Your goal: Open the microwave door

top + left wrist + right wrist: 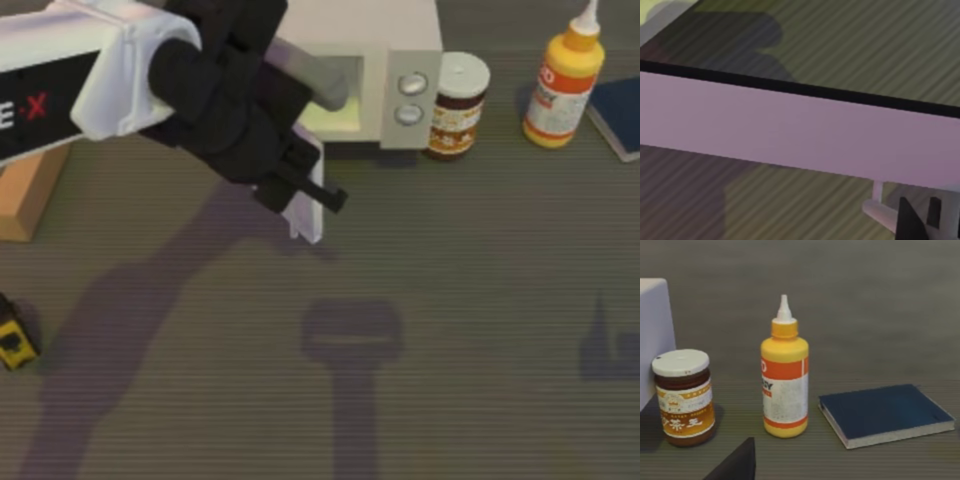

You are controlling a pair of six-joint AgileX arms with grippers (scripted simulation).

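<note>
Light is even and moderate, coming from above. The left arm (120, 75) throws a broad soft shadow down the table (480, 300), beside smaller gripper-shaped shadows. All views are slightly soft; the left wrist view is blurriest, with no glare.

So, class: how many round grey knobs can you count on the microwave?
2. Both sit on the microwave's side panel in the top view, beside the jar: upper knob, lower knob. None seem hidden.
</note>
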